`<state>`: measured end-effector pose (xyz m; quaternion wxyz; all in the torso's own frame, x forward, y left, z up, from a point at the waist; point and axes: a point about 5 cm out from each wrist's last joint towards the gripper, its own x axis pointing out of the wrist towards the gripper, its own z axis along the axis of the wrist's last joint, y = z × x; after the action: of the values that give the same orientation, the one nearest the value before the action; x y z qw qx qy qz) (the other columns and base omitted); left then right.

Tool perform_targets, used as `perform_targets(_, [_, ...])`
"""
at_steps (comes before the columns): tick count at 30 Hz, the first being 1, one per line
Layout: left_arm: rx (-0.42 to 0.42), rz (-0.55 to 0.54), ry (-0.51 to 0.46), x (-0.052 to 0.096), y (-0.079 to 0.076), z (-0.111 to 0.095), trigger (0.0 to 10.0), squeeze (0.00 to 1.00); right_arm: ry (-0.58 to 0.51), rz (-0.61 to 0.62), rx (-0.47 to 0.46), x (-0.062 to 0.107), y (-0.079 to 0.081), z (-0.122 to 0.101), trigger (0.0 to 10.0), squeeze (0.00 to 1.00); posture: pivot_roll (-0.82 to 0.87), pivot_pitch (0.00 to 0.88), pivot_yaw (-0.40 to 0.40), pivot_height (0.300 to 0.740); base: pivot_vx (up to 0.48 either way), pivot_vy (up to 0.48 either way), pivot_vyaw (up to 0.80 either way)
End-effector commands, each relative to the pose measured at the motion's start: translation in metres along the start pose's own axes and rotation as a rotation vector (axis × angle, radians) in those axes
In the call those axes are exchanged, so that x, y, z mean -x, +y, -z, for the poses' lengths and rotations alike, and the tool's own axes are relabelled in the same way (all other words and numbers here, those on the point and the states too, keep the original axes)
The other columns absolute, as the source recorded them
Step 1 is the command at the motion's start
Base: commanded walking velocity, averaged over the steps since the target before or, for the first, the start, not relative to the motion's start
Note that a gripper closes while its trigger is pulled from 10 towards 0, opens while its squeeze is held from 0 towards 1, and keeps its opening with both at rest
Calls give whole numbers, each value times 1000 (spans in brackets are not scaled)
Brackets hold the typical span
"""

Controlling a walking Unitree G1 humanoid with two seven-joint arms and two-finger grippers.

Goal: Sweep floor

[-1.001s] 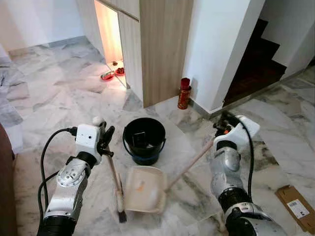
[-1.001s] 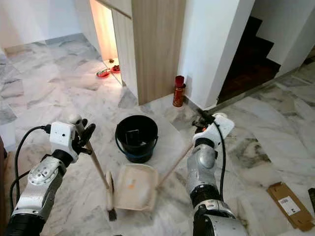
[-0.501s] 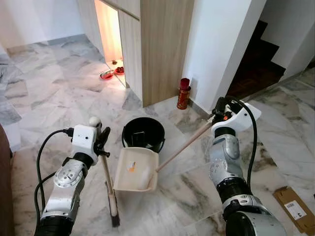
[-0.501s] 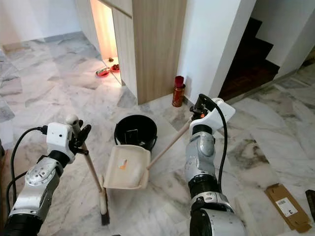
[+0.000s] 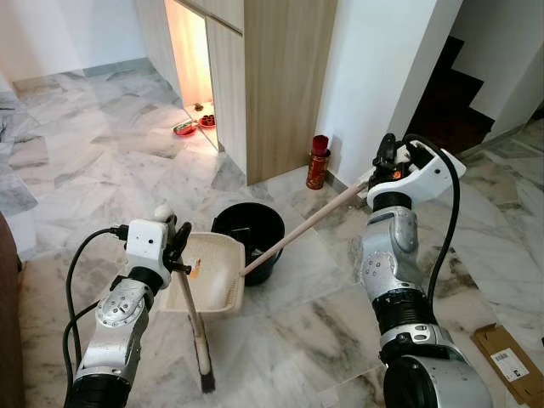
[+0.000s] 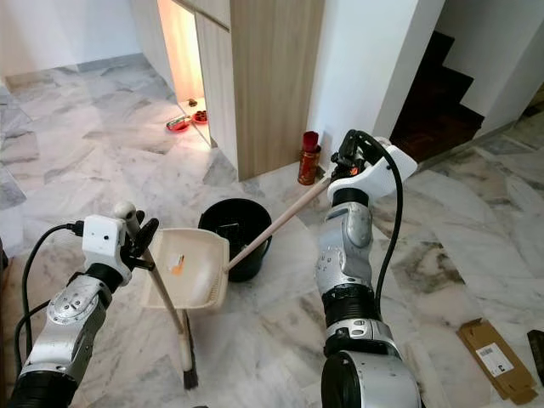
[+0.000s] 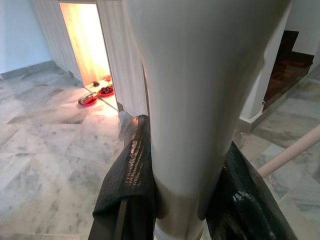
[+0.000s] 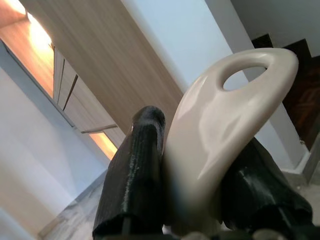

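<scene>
Head views: the right tool [image 5: 387, 161] has raised the dustpan [image 5: 210, 274] from the floor [image 5: 76, 183] to the rim of the black bucket [image 5: 251, 234], orange scrap [image 6: 176, 264] aboard; tipping probably follows. The left tool [image 5: 181, 245] holds the brush [image 5: 197, 340] upright beside it.

Left wrist view: fingers [image 7: 127, 175] clamp the brush handle.

Right wrist view: fingers [image 8: 135, 170] clamp the dustpan's looped handle end.

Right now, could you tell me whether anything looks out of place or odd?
A flattened cardboard piece lies loose on the marble floor by the robot's right. The dustpan, raised by the right claw, tilts beside the black bucket with orange debris inside.
</scene>
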<state>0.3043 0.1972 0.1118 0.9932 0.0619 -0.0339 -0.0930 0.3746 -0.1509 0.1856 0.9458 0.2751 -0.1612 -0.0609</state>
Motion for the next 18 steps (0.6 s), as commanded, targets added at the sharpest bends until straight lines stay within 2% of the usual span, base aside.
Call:
perform_targets(1, [-30,2,-58,-4,-1,-10,10000,0,-80,-28,-5,-8,12,-19,10000,0,208,0,-51,740,0,0,0])
perform_targets(7, [-37,14,-63,-3,-8,-7,10000,0,-122,-58,56,-10,22,-25,10000,0,207,0,-57,740,0,0,0])
perform_targets(11, [-42,21,-61,-3,-10,-6,10000,0,-174,-91,61,-16,34,-37,10000,0,208,0,-62,740,0,0,0])
perform_targets(18, [-45,20,-66,-2,-11,-5,10000,0,-216,-102,59,-19,41,-46,10000,0,211,0,-66,740,0,0,0])
